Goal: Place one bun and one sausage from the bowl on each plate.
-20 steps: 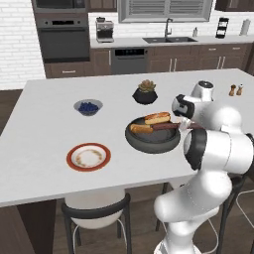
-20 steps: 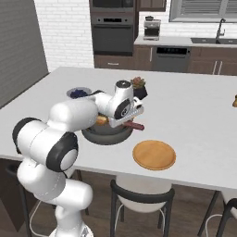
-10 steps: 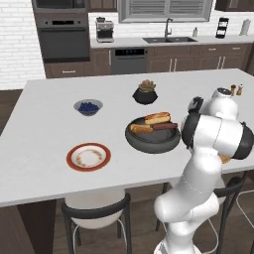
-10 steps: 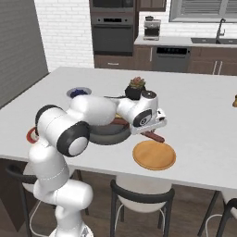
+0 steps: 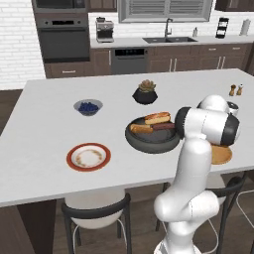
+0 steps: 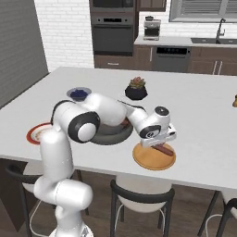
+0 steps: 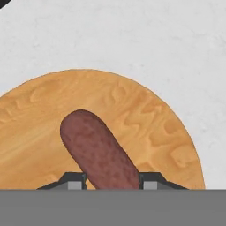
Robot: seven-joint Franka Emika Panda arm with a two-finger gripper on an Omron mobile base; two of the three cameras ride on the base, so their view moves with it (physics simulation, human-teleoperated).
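Hand view shows you a mottled brown sausage [image 7: 99, 154] pinched in the gripper [image 7: 112, 180] above the orange-tan plate [image 7: 172, 145], bare white surface [image 7: 132, 35] beyond its rim.

The sausage [image 7: 99, 156] is a mottled reddish brown. The plate [image 7: 167, 132] beneath it is orange-tan with a faint wood-like swirl (paler streaks in the grain). The other plate [image 5: 89, 157] is white with a red rim and a brownish ring. The bowl [image 5: 152, 139] is dark grey-black, holding golden-brown buns [image 5: 157, 118]. The surface [image 5: 59, 129] is pale grey-white, lightly speckled. A small grey bowl [image 5: 88, 107] carries blue berries.
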